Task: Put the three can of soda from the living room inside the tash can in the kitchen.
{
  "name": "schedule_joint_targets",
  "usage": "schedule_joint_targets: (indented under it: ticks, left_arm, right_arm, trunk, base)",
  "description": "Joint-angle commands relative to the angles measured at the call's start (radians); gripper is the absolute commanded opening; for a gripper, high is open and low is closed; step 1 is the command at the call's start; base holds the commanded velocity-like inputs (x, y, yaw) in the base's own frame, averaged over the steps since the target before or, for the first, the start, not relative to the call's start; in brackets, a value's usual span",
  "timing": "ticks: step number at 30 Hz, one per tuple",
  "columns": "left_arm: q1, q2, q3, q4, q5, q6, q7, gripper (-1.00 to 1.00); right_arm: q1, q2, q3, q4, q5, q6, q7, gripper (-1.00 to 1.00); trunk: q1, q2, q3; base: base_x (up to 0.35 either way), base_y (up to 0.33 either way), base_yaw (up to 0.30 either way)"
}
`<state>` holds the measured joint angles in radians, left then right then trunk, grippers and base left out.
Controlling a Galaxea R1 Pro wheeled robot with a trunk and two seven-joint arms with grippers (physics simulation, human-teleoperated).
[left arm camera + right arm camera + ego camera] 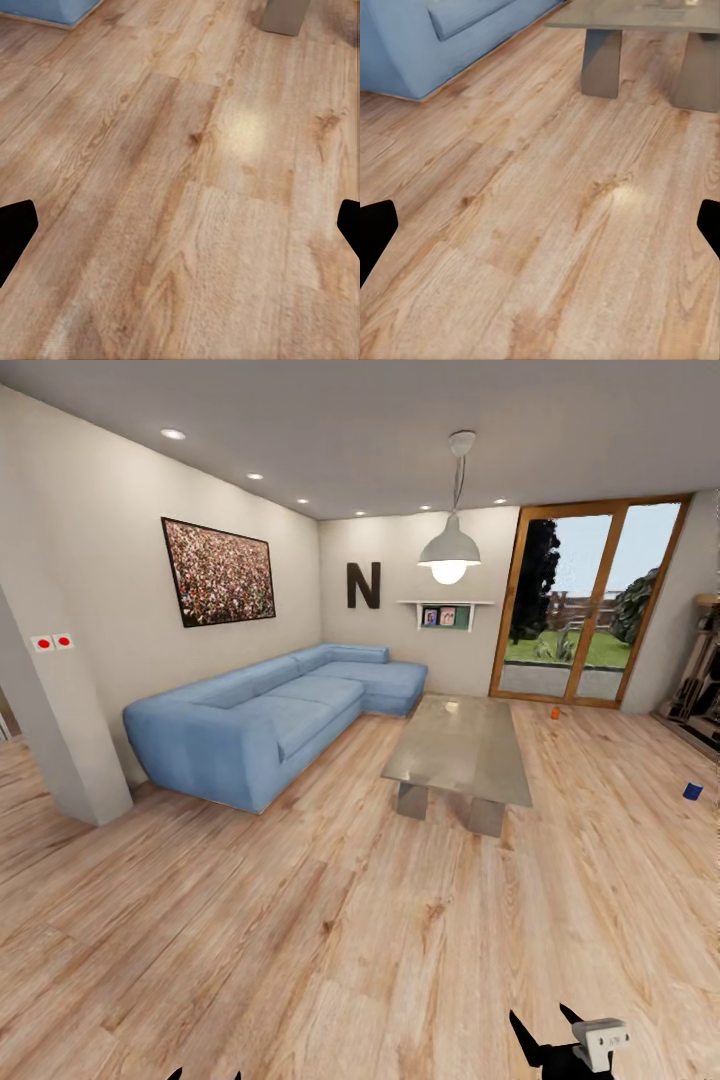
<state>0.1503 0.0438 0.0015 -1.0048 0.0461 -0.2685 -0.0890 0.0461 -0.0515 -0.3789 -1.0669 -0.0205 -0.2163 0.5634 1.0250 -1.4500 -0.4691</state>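
Observation:
I am in the living room. An orange can of soda (555, 712) stands on the plank floor by the wood-framed glass doors (585, 605). A blue can of soda (692, 791) stands on the floor at the far right. The third can and the trash can are out of view. My right gripper (542, 1028) pokes in at the head view's lower edge, far from both cans. In the right wrist view it (540, 225) is open over bare floor. My left gripper (180, 225) is open too, with only floor between its fingers.
The blue corner sofa (270, 710) runs along the left wall. The grey slab coffee table (465, 745) stands mid-room between me and the doors. A wall pillar (50, 740) juts out at the left. A fireplace sits at the far right.

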Motion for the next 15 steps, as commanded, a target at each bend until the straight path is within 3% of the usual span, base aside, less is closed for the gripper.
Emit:
schedule_joint_targets:
  ticks: [1, 15]
  left_arm:
    - [0.0, 0.0, 0.0, 0.0, 0.0, 0.0, 0.0, 1.0]
    - [-0.001, -0.001, 0.0, 0.016, 0.002, 0.0, 0.0, 1.0]
  right_arm:
    - [0.0, 0.002, 0.001, 0.0, 0.0, 0.001, 0.0, 1.0]
    - [0.0, 0.01, 0.002, 0.001, -0.007, 0.003, -0.001, 1.0]
  trunk:
    - [0.0, 0.0, 0.0]
    - [0.0, 0.0, 0.011]
  base:
    - [0.0, 0.0, -0.145]
    - [0.0, 0.0, -0.216]
